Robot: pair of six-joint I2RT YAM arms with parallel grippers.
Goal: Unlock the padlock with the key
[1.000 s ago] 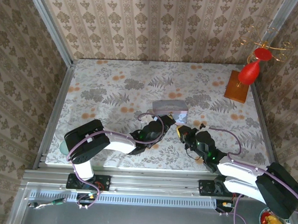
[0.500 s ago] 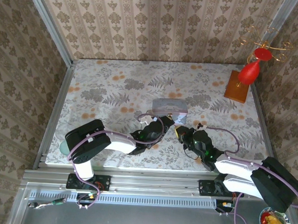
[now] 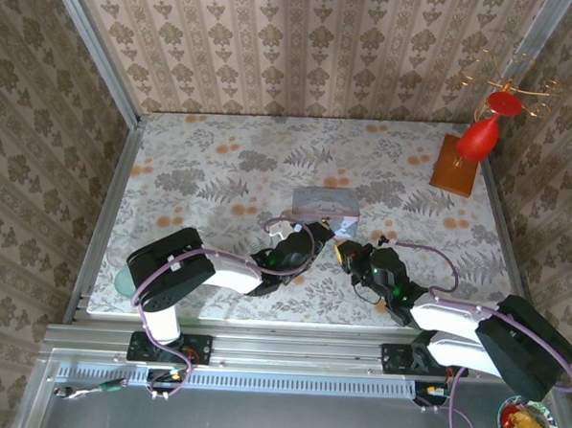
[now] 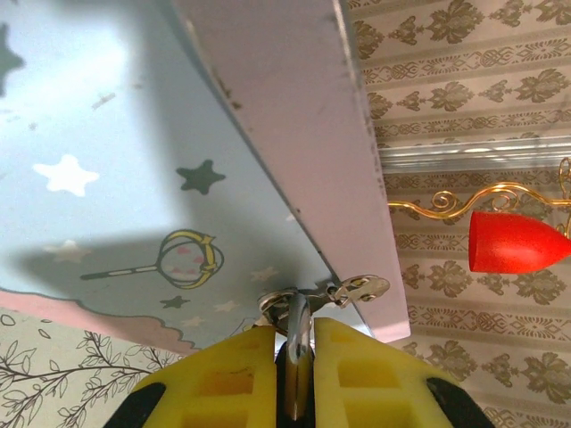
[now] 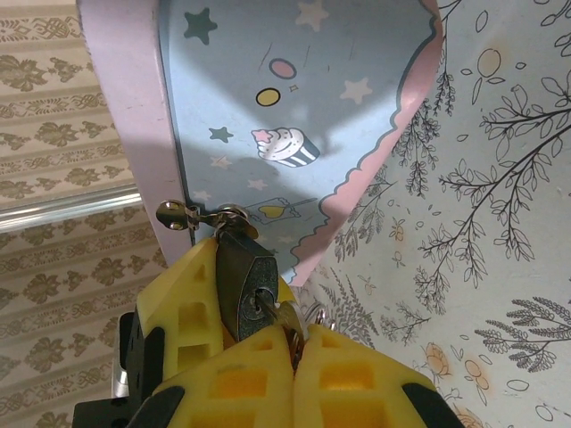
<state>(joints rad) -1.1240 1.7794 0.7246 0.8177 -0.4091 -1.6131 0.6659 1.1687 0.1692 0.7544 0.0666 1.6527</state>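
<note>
Beside the latch (image 5: 190, 215) of the tin (image 5: 294, 89), the left gripper (image 4: 297, 348) is clamped on the padlock (image 5: 247, 283). The right gripper (image 5: 294, 357), fingers together, pinches the key (image 5: 281, 316) at the padlock's keyhole, just off the tin's edge.

Table (image 3: 221, 172): pale top printed with grey ferns and orange blossoms.
Walls (image 3: 323, 53): beige damask-striped wallpaper, closing the table's left, far and right sides.
Posts (image 3: 93, 46): metal, rising at the table's far corners.
Rail (image 3: 288, 349): aluminium, along the table's near edge.
Light: soft, even.
</note>
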